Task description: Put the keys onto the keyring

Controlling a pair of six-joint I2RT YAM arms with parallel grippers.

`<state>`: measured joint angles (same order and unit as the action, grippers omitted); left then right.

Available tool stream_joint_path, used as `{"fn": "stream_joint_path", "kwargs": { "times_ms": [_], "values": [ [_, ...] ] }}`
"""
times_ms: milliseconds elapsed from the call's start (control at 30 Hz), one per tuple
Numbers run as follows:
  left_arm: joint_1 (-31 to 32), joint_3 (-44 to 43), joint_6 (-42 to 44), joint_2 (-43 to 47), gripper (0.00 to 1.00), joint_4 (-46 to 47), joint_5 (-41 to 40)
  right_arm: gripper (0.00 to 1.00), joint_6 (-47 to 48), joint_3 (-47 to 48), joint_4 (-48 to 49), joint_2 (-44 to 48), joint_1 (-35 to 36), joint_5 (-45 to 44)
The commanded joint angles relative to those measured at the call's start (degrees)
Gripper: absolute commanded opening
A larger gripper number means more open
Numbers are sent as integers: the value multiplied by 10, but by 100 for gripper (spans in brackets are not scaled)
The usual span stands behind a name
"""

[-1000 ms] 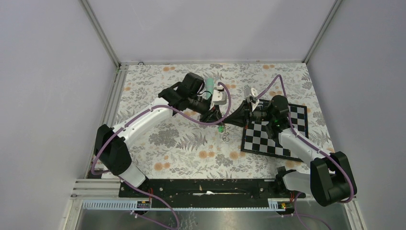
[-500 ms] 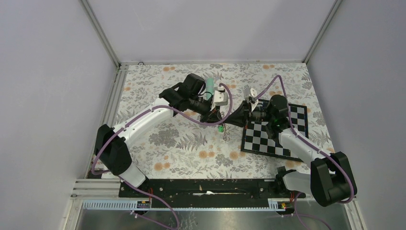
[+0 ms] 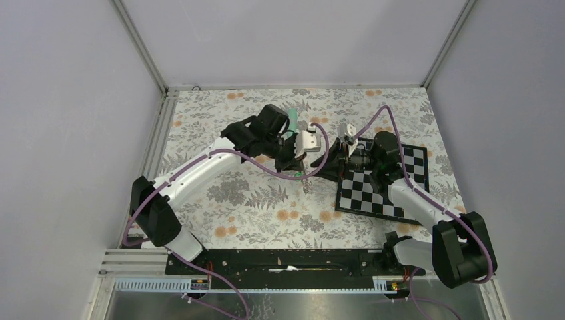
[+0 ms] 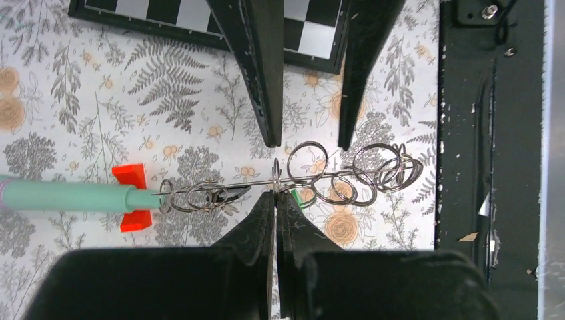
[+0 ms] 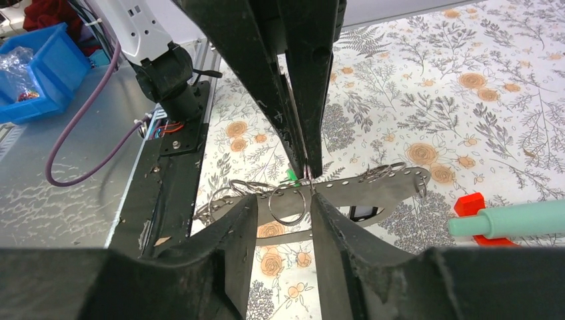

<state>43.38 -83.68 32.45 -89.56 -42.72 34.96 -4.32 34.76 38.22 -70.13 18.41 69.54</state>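
Keyring [image 5: 363, 189], a flat grey-brown strap strung with wire rings, lies lower centre in the right wrist view. The left gripper [image 4: 276, 197] is clenched on 1 thin wire ring [image 4: 275, 175]. The right gripper [image 5: 284, 200] is released, its 2 fingers straddling that ring without touching it. The green-headed key [image 4: 296, 195] peeks out just beside the left fingertips; I cannot pick out the darker key for sure.

Threading seems to be the step in hand. Next, the right jaws probably need to grasp the green key and steer its hole onto the held ring. Crowded neighbouring rings obstruct, and the teal stick [image 4: 66, 197] with its red base [image 4: 130, 175] lies close at left; the checkerboard [image 3: 380, 190] lies close by.
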Motion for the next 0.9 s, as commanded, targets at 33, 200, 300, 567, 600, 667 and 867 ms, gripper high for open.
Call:
{"fn": "stream_joint_path", "kwargs": {
  "times_ms": [33,200,300,567,600,667,867],
  "values": [
    [25,-37,8,23,0,-9,-74,46,-40,13,56,13,-2,0],
    [42,-43,2,22,0,-11,-78,50,-64,3,85,0,-1,0],
    [47,-50,-7,19,0,-11,-73,53,-77,-4,105,-10,-1,-1],
    [53,-59,-15,13,0,-11,-73,51,-94,-11,129,-24,5,2],
    [53,-60,-15,12,0,-11,-72,50,-97,-11,130,-25,6,2],
    [54,-60,-15,10,0,-11,-73,49,-99,-10,133,-28,8,1],
    [55,-57,-16,9,0,-11,-71,44,-102,-8,136,-29,12,-3]
  ]
}}
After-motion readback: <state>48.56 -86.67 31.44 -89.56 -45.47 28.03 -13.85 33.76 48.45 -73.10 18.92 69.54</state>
